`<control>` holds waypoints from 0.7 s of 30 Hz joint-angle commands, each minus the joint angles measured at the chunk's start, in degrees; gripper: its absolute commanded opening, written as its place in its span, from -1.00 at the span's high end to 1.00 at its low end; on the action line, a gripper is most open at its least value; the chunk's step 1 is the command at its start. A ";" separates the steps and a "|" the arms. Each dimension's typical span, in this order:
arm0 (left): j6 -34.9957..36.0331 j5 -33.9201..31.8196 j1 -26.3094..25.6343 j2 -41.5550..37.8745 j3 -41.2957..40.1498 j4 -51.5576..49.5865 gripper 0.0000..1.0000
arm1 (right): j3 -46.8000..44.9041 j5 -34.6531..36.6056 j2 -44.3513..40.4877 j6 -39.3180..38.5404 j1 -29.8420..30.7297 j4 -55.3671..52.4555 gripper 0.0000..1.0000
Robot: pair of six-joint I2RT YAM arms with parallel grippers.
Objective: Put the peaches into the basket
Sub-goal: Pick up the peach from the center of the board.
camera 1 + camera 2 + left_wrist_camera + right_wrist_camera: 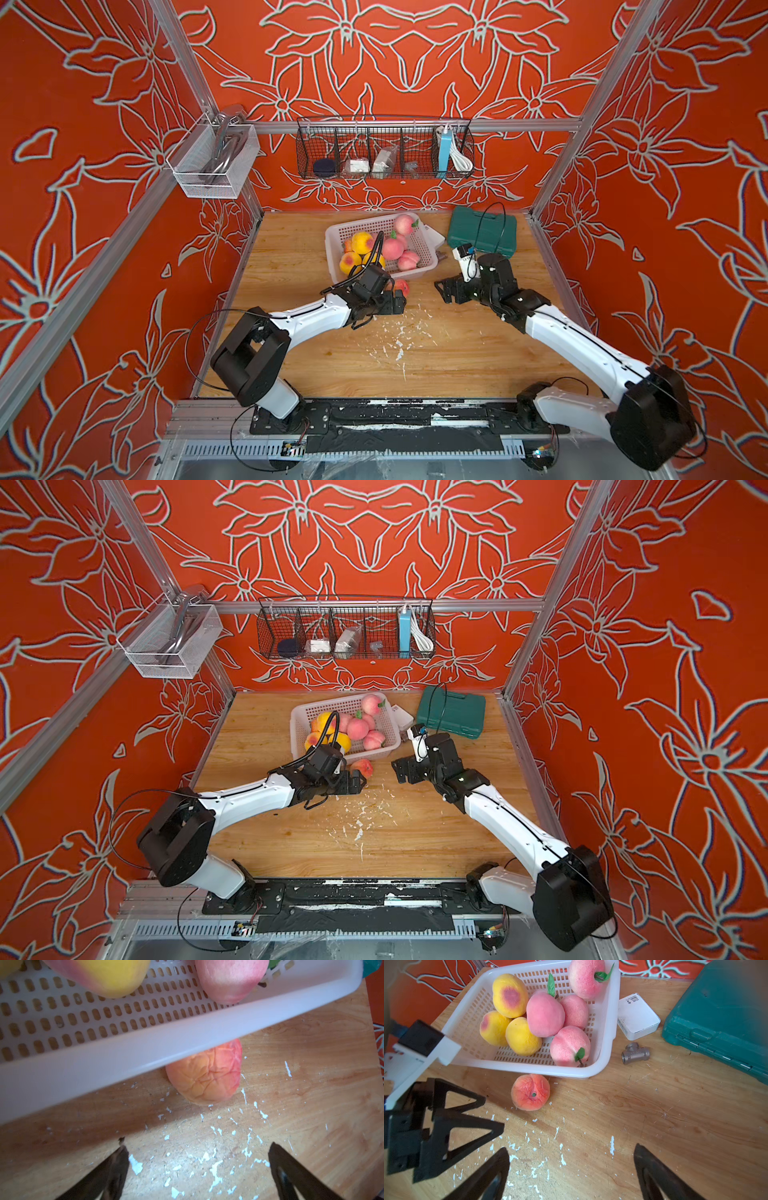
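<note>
Evidently a loose peach [530, 1092] hugs the basket [500, 1066] rim; the left pincer [197, 1142], wide and empty, may snag that rim or roll the fruit; right pincer [571, 1147] gapes too.

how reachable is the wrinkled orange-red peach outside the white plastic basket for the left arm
Probably yes: the left gripper, open, faces the wrinkled orange-red peach, with only wooden table between; the rim of the white perforated basket crowds its far side.

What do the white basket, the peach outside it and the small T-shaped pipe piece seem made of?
Basket: glossy moulded plastic, slotted walls. Peach: probably soft foam, matte; its skin is creased. Pipe piece: metal, dull silver sheen.
</note>
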 commanded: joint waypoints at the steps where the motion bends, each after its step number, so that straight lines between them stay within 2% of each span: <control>1: -1.72 -2.63 -0.46 1.85 1.15 4.84 -0.96 | -1.61 -0.57 -1.89 -2.30 0.41 0.50 -0.92; 15: -5.76 -8.20 -1.90 7.73 0.59 13.65 -0.92 | -3.55 -0.11 -3.40 -2.59 0.43 1.71 -0.92; 21: -6.50 -7.44 -1.87 9.83 1.35 15.95 -0.83 | -3.64 0.46 -3.46 -2.40 0.42 1.93 -0.92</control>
